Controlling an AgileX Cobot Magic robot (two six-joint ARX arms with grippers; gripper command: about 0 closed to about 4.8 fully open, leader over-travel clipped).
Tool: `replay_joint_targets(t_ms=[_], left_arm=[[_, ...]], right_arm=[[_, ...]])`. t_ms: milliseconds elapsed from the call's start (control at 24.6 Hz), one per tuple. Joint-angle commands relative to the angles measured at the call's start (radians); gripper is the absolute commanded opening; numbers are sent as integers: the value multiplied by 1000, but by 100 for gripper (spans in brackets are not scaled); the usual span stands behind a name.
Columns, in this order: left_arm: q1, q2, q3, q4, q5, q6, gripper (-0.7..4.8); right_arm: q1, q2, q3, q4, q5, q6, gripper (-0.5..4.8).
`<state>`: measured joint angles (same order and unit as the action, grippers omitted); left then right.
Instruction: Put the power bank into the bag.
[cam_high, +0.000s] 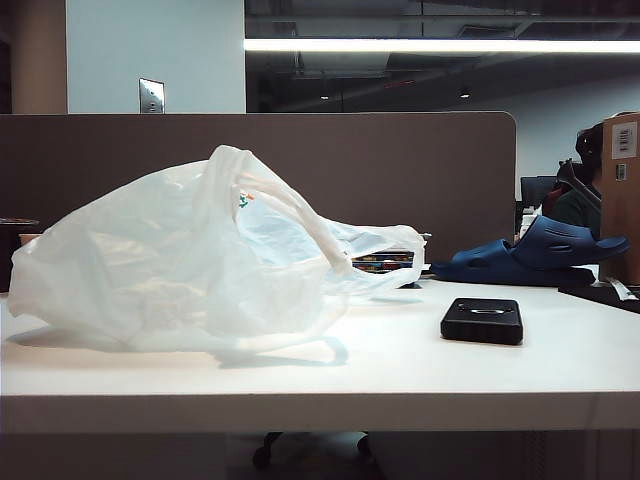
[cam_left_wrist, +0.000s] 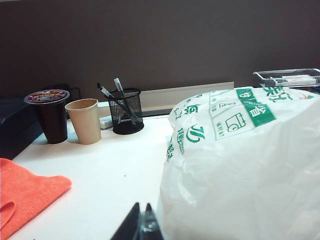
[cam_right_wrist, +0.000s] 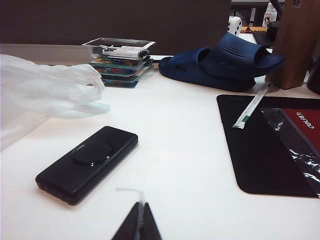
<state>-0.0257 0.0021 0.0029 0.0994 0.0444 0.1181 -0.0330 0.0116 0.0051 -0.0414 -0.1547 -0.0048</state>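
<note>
Power bank: flat black rectangular power bank (cam_right_wrist: 87, 163) lies on white bench (cam_high: 400, 365), apart from crinkled translucent white plastic bag (cam_high: 180, 265).
Left gripper (cam_left_wrist: 141, 226): closed, empty, beside bag.
Right gripper (cam_right_wrist: 138, 224): closed, empty, near power bank.
Left wrist only: paper cup (cam_left_wrist: 85, 120), orange cloth (cam_left_wrist: 25, 192).

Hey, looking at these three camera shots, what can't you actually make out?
- Bag contents: hidden by crinkled plastic, every view.
- Left gripper: fingertips only, cut by the left wrist view's edge.
- Right gripper: same, right wrist view.
- Power bank ports: too dark.
- Stacked cases labels: too small.

One bag (cam_high: 180, 260), one power bank (cam_right_wrist: 87, 162), two clogs (cam_right_wrist: 220, 62), two cups (cam_left_wrist: 85, 120)
</note>
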Motion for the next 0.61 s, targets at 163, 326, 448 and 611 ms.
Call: replay_joint_targets(t_ms=[163, 326, 448, 611], left_arm=[[-2, 0, 5, 7, 4, 1, -6], [-2, 0, 5, 8, 4, 1, -5], [-2, 0, 5, 8, 4, 1, -6], [-2, 0, 5, 7, 5, 1, -6]], right_arm=[[1, -14, -5, 17, -3, 5, -5], [1, -14, -5, 17, -3, 5, -5], [1, -14, -5, 18, -4, 5, -5], [1, -14, -3, 24, -3, 5, -6]])
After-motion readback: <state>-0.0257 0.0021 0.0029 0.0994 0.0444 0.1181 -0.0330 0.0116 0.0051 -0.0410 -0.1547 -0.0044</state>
